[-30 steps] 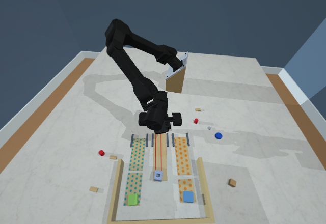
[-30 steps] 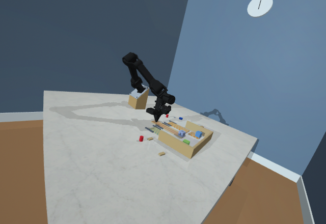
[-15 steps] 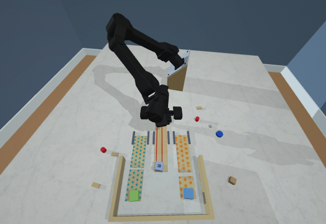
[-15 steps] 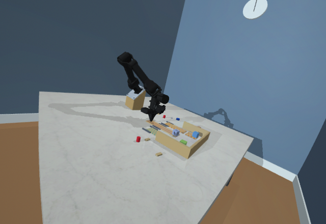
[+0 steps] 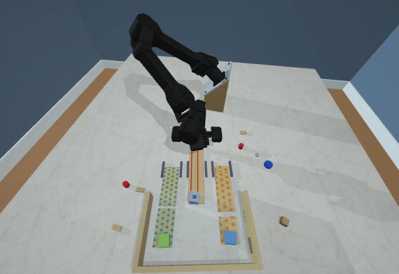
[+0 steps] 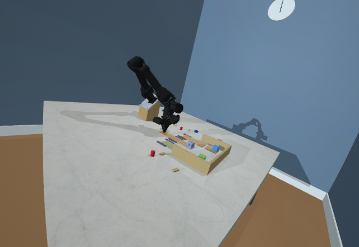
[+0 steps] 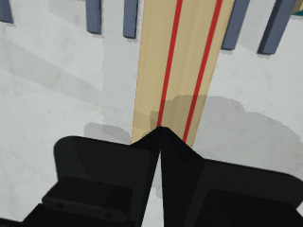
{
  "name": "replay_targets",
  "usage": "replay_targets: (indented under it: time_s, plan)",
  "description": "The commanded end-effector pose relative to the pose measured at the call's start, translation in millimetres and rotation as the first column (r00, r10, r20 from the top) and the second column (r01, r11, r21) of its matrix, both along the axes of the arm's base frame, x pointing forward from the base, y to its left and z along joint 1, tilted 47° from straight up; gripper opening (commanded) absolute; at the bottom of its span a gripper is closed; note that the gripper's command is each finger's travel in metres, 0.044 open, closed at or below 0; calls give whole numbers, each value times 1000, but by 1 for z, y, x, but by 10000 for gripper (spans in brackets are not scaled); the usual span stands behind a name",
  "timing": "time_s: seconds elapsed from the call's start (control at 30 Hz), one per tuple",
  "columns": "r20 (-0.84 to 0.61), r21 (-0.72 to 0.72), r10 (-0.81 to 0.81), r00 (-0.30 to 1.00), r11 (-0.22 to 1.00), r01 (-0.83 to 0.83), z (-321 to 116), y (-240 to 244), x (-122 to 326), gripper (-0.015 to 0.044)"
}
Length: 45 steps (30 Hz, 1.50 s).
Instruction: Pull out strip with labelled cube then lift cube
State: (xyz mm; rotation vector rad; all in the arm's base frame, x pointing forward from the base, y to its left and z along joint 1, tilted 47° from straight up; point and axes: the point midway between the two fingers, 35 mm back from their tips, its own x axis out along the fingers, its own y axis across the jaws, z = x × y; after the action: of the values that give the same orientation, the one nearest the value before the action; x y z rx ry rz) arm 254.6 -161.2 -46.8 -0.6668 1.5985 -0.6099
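Observation:
The strip with two red lines (image 5: 194, 174) (image 7: 187, 61) is in one piece and lies flat between dark guide rails. The pale blue cube marked R (image 5: 194, 197) (image 6: 190, 145) sits on its front end, just inside the frame's mouth. My gripper (image 6: 164, 132) (image 7: 162, 131) is shut, with nothing seen between the fingers; its tips are together on top of the strip's rear end. The teal-dotted strip (image 5: 169, 185) is split by a gap, with a green block (image 5: 163, 240) on its front piece. The orange-dotted strip (image 5: 224, 187) is split too, with a blue block (image 5: 230, 237) on its front piece.
A low wooden frame (image 5: 143, 229) (image 6: 189, 158) encloses three sides of the front pieces. Dark rails (image 5: 206, 169) (image 7: 130, 19) flank the strips. Red cylinders (image 5: 126, 184) (image 5: 240, 146), a blue disc (image 5: 268, 164), a brown block (image 5: 283, 221) and small tan pieces lie around.

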Motion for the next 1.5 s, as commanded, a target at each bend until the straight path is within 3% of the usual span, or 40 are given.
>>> replay_targets:
  time_s: [0.0, 1.47]
  plan:
    - [-26, 1, -10, 1000, 1000, 11, -2, -2, -14, 0]
    - [-30, 1, -10, 1000, 1000, 11, 5, -1, -65, 0]
